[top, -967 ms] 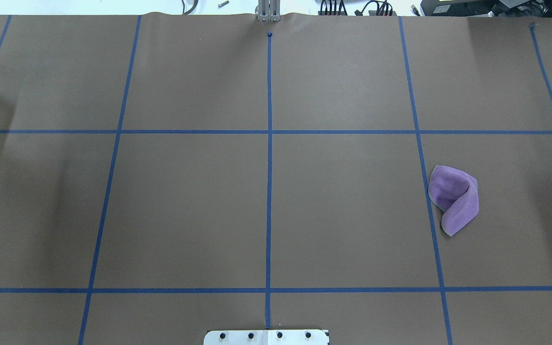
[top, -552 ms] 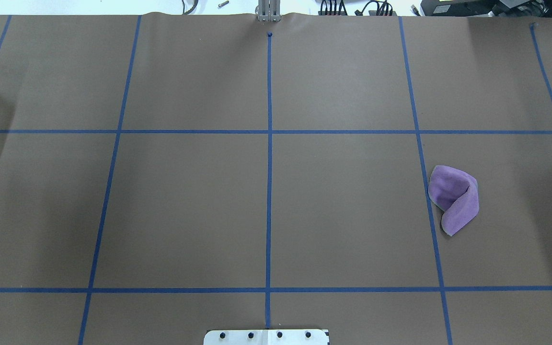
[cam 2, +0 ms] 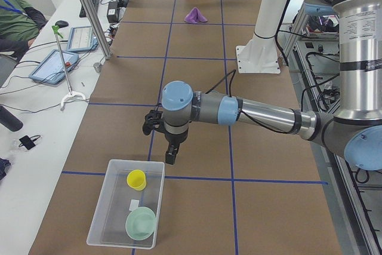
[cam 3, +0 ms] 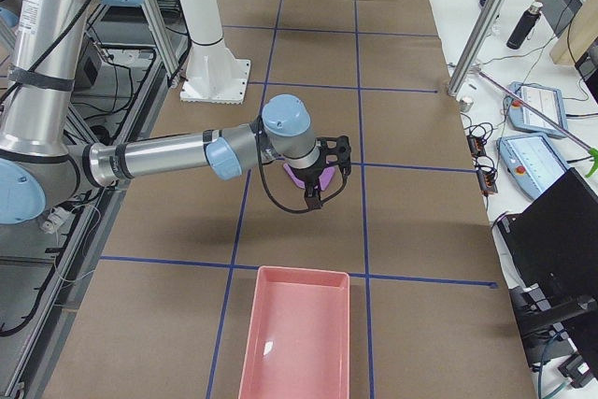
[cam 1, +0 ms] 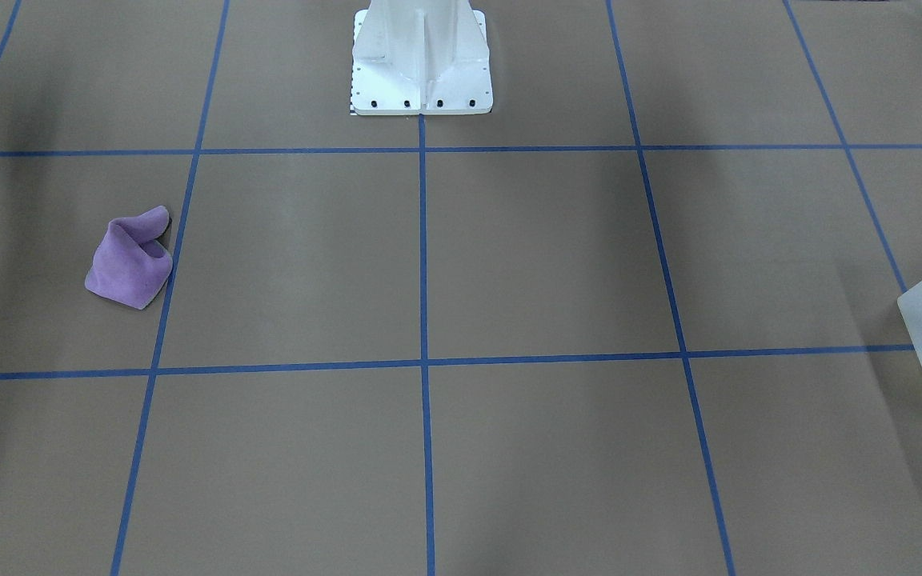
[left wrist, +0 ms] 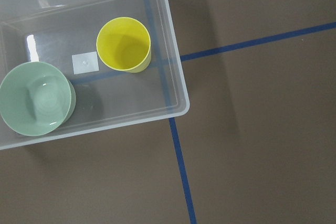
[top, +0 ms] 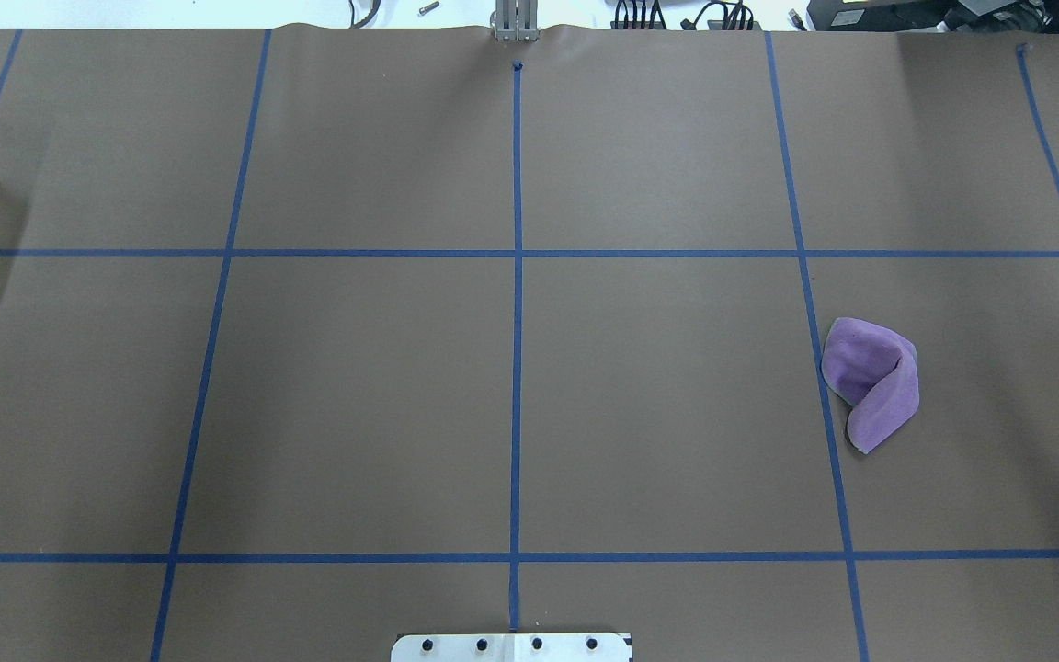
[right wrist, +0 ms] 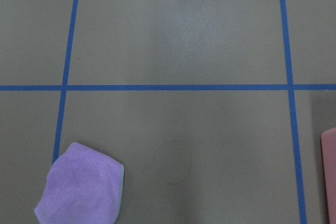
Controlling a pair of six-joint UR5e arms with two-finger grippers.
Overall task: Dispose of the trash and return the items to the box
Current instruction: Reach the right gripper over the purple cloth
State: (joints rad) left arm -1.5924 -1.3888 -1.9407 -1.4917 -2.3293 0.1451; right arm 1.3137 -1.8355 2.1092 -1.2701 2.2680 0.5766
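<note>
- Brown paper covers the table (top: 355, 395), ruled into squares with blue tape (top: 517, 276).
- Yellow cup (left wrist: 124, 44) stands upright, mouth up, inside the frosted box (left wrist: 176, 85) at the robot's left end. A green bowl (left wrist: 35, 98) sits in the box with it, near but not touching.
- Left gripper (cam 2: 169, 150) hangs above the table just beside the box's near corner. Only the side view shows it, so I cannot tell how far its jaws are parted, but they carry nothing.
- Right gripper (cam 3: 318, 192) hovers over the purple cloth (top: 870, 377) toward the other end, with a pink bin (cam 3: 294, 334) nearby. Its opening likewise cannot be told, but it is empty.
- Handling, my guess: the cup is light, stiff and smooth-walled, and apt to slip from an outside squeeze. Better one finger inside the rim and one outside. It looks already home, so no lift seems needed.
- Cloth looks soft and limp; pinch its raised fold.
- Against the overhead shots of a second ago, cloth and box corner sit where they were. Nothing on the table has shifted.
</note>
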